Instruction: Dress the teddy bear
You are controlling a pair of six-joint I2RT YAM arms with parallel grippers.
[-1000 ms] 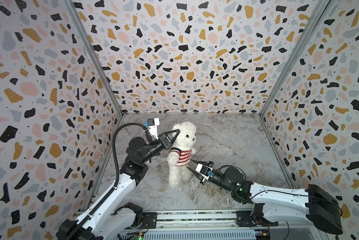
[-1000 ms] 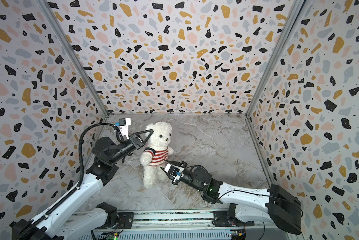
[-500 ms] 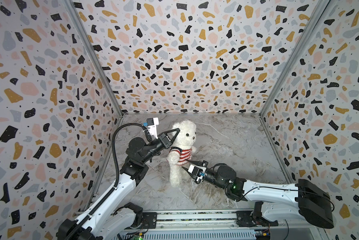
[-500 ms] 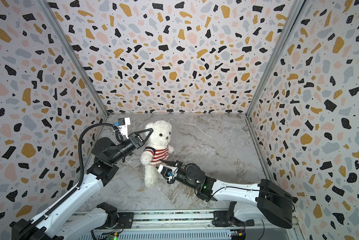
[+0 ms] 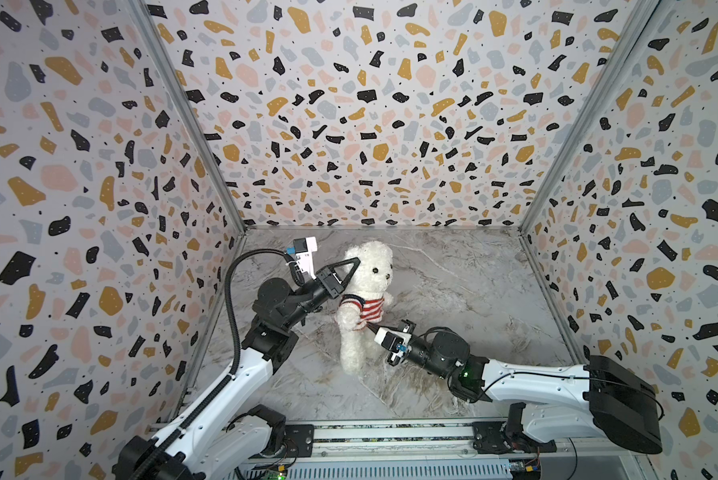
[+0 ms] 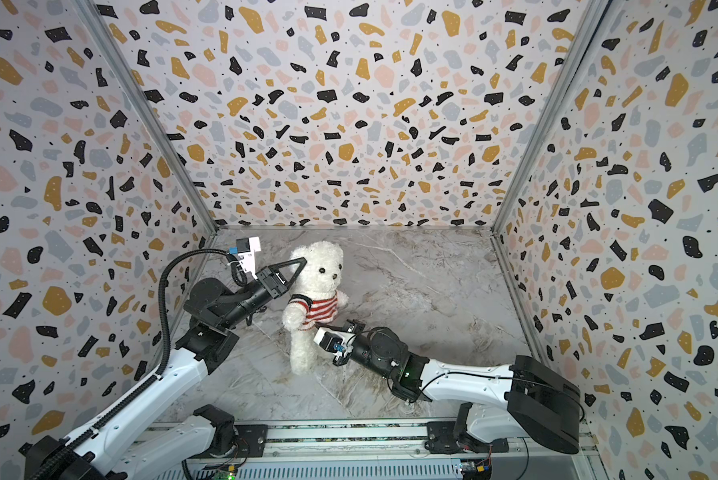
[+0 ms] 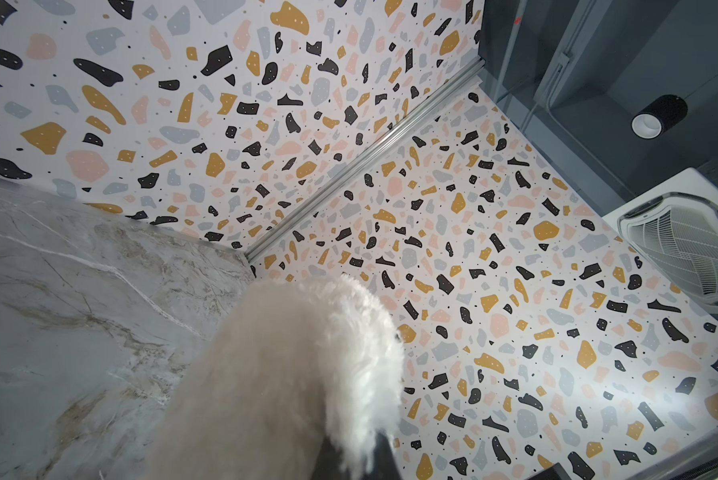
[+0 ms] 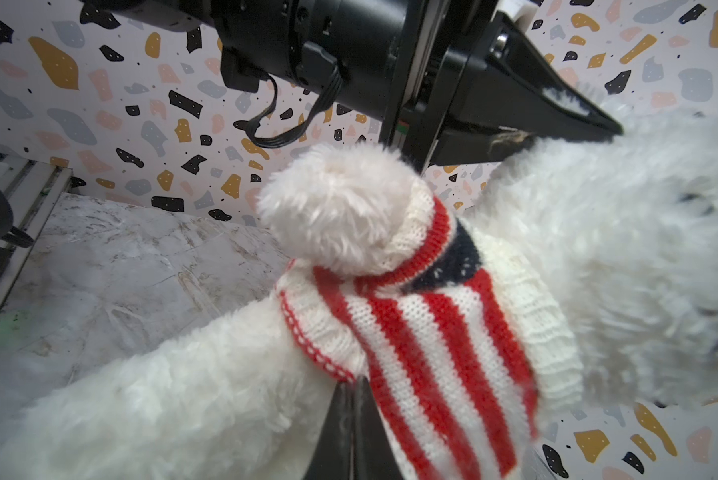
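Right hand (image 8: 351,384) tight on bear's (image 8: 174,399) sweater (image 8: 432,332)

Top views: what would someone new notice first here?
A fluffy white teddy bear hangs upright above the floor, wearing a red-and-white striped sweater. The left gripper pinches the fur at its head, and the right gripper has its fingers closed at the sweater's hem.

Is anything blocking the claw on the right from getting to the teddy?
Nothing visible does. The right gripper is shut, with its tips right at the hem of the striped sweater on the teddy bear. The left gripper pinches the bear's head.
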